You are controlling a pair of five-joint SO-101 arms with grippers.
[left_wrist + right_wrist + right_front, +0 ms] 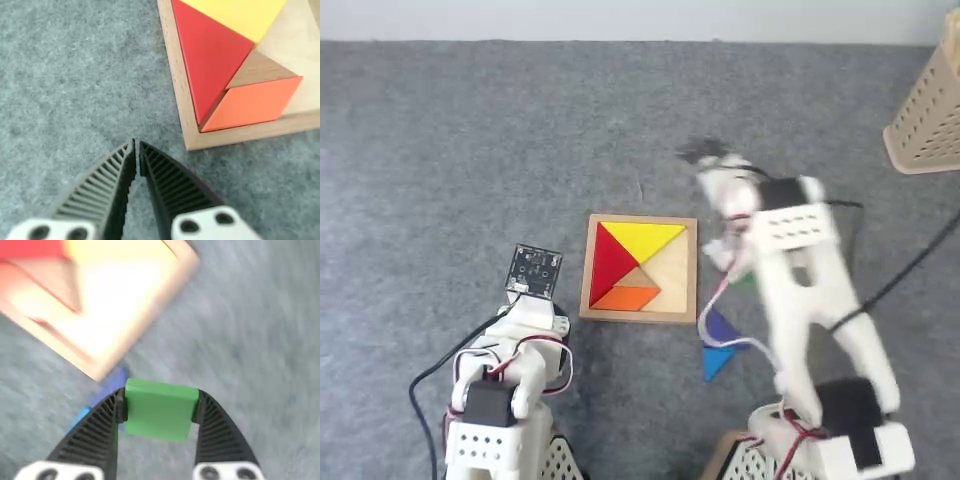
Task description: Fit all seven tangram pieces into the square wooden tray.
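Right wrist view — right hand (160, 394) pinching green square (159, 415) near tray (125, 315) corner | left hand (137, 145) pressed together, just off tray edge

The white plastic left arm (525, 320) and right arm (800, 270) carry black motors and red, white, black cables; fingers (100, 195) are black, ribbed.
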